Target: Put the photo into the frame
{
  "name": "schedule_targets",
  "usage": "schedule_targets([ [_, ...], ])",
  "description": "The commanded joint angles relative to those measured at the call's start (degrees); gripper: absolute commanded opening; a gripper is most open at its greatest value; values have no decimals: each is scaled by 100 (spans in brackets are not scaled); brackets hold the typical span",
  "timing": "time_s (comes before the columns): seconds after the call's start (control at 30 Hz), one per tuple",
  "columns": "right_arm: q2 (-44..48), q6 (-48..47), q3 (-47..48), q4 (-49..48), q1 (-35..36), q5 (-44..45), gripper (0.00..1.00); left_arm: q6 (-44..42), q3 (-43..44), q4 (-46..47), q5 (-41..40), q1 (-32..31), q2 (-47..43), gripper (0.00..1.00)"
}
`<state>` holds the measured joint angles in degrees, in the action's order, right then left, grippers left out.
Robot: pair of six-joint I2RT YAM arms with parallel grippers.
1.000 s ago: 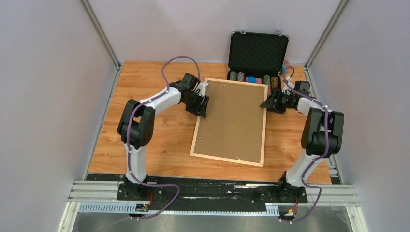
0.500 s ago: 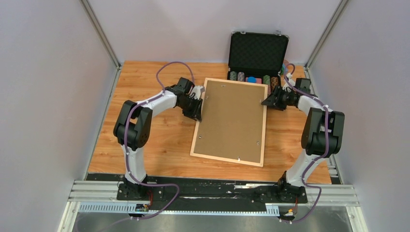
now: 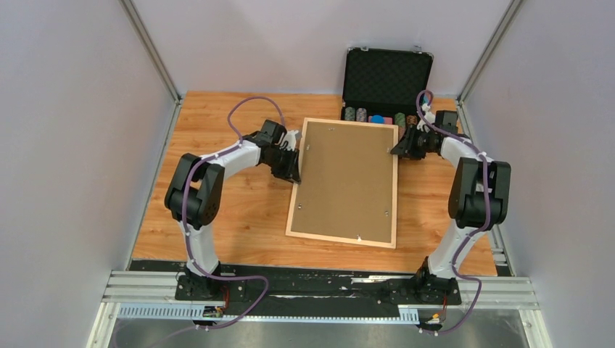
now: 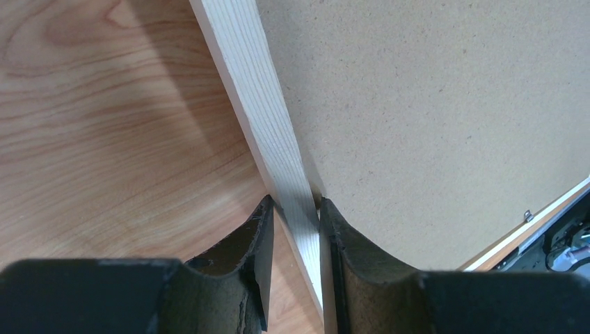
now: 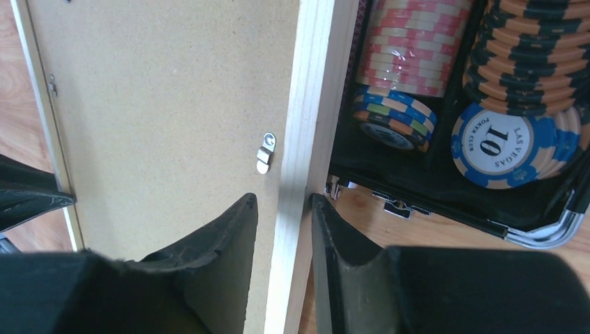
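Left fingers (image 4: 259,233) clamp the frame (image 4: 270,118) by the rail between them; right fingers (image 5: 233,233) straddle the opposite rail, not quite closed, likely so both can lift it with the backing board (image 4: 431,104) facing up.

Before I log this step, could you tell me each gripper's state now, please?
Left gripper: closed on the frame.
Right gripper: astride the frame's edge; grip cannot be told.

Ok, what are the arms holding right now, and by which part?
The frame: left fingers pinch its left rail; right fingers straddle its right rail near the far corner, contact unclear.
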<state>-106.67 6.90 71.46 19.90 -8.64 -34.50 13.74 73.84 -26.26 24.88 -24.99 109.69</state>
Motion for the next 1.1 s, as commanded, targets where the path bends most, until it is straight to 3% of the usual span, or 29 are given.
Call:
schedule_targets([
  [0.0, -119, -191, 315, -36, 254, 66, 33, 85, -248, -127, 570, -77, -253, 10],
  [0.13, -133, -292, 451, -20, 368, 326, 47, 149, -397, -15, 658, -84, -377, 0],
  [0.27, -189, -441, 639, 47, 557, 714, 58, 143, -362, -3, 650, -85, -446, 0],
  [0.6, -283, -662, 863, 166, 840, 1750, 54, 112, -365, 53, 626, -97, -510, 0],
  [1.07, -343, -920, 867, 176, 1102, 2295, 47, 79, -318, 43, 640, -137, -539, 0],
])
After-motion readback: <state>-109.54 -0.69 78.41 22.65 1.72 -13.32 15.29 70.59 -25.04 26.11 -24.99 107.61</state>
